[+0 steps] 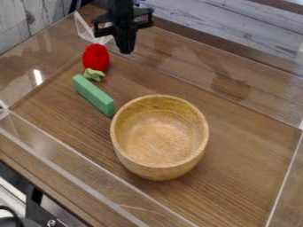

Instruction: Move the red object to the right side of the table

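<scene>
Camera view: the gripper [123, 46] hangs at the upper left of the picture, reaching in from the top edge, a dark, jointed thing with its narrow tip pointing down. Its fingers are closed together, with nothing to be seen in their hold. The red toy [96, 58] lies just beside that tip, on the picture's left of it, and is not in its grip. Its rounded red part is toward the top of the picture, and its green leafy end (a small, pale, uneven tuft) points toward the bottom. The toy is in the upper left part of the table [236, 93], whose brown wood grain runs out well to the picture's right of it.

Below the toy in the picture, near the leafy end, lies the green block [94, 95], long and narrow, set at a slant from upper left to lower right. Its lower end is near the rim of the bowl [160, 137], with the two apart. The bowl is round, wooden and yellowish brown, standing upright with its open mouth up, and is by far the largest of the loose things. At the lower left, outside the wood, black cables [38, 213] show, partly cut off by the picture's edge
</scene>
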Motion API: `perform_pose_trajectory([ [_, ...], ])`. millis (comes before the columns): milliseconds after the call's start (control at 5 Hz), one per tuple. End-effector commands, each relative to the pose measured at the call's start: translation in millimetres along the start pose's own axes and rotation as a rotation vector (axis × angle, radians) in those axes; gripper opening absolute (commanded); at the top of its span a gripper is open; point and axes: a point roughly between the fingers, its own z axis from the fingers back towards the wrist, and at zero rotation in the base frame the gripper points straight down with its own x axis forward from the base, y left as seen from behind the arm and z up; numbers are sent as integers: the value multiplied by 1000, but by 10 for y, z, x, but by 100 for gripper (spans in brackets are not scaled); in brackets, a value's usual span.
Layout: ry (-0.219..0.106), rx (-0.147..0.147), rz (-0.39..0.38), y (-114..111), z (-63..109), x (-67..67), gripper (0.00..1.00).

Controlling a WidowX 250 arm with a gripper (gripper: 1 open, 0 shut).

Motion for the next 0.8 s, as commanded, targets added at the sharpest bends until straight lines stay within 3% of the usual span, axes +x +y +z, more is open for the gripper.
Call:
perform_pose_trajectory([
  [0, -75, -38, 35, -26, 289, 195, 0],
  [200, -97, -16, 51, 90, 163, 437, 100],
  [400, -108, 6, 30, 110, 24, 510, 100],
  [600, -122, 31, -16, 127, -77, 496, 100],
])
